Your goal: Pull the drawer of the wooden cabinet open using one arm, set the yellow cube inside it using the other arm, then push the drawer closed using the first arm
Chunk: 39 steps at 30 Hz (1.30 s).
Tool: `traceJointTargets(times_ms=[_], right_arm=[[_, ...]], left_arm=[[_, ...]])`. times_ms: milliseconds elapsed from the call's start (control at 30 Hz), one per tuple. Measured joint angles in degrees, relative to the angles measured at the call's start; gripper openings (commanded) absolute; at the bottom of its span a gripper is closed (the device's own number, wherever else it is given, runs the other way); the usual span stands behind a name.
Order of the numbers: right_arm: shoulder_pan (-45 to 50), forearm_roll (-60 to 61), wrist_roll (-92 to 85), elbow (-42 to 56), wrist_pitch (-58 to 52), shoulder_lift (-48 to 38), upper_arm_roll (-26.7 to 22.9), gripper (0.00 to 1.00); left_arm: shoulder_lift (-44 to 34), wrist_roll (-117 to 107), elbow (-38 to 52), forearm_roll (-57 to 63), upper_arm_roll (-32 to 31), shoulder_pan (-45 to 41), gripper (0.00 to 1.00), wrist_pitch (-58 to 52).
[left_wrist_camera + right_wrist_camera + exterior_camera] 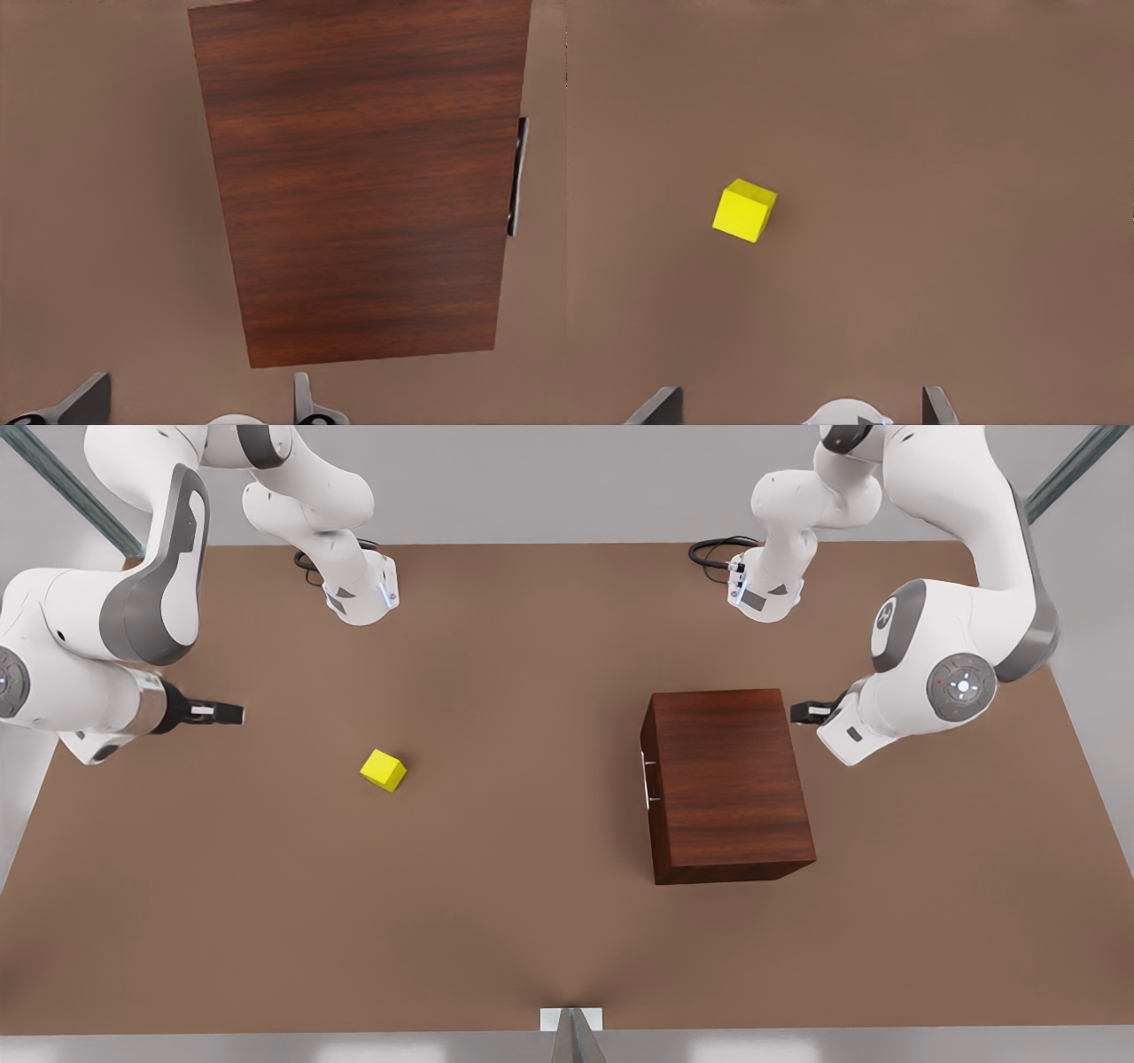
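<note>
The left gripper point(811, 712) hangs above the table point(532, 921) just behind the wooden cabinet point(728, 784), on the side opposite to the handle. Its fingers point(306, 403) are spread wide and hold nothing. From this gripper, the flat top of the cabinet lies directly ahead, and the drawer point(649, 779) is at the far side, fully closed, with its thin silver bar handle point(516, 177) standing against the front panel.

The right gripper point(221, 712) hovers over the bare table on the front view's left, also wide open and empty. The yellow cube point(744, 211) rests on the table ahead of it and a little to one side, well apart from the fingertips point(935, 403), turned at an angle. Cube and cabinet stay well apart from each other.
</note>
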Motion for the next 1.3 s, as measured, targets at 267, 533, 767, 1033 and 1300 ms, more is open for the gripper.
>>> traceJointTargets(times_ms=[267, 533, 767, 1033, 1300], right_arm=[[0.0, -0.1, -0.1, -0.1, 4.4, 0.0, 0.1, 1.00], [0.1, -0.2, -0.1, -0.1, 5.5, 0.1, 0.1, 1.00], [0.1, -0.2, 0.0, -0.2, 5.8, 0.0, 0.1, 1.00], [0.1, -0.2, 0.1, -0.2, 5.8, 0.1, 0.2, 1.00], [0.1, 0.4, 0.6, -2.8, 5.3, -0.1, 0.2, 1.00]], left_arm=[[14.7, -3.3, 7.1, 7.2, -0.2, -18.1, 1.00, 7.6], [24.8, -14.9, 14.0, 14.1, 0.0, -29.5, 1.00, 14.8], [27.8, -28.1, 15.5, 15.3, 0.3, -32.3, 1.00, 16.4], [30.5, -40.5, 15.0, 16.0, 0.3, -31.9, 1.00, 16.3], [31.2, -44.9, 14.2, 15.6, 0.3, -31.8, 1.00, 17.1]])
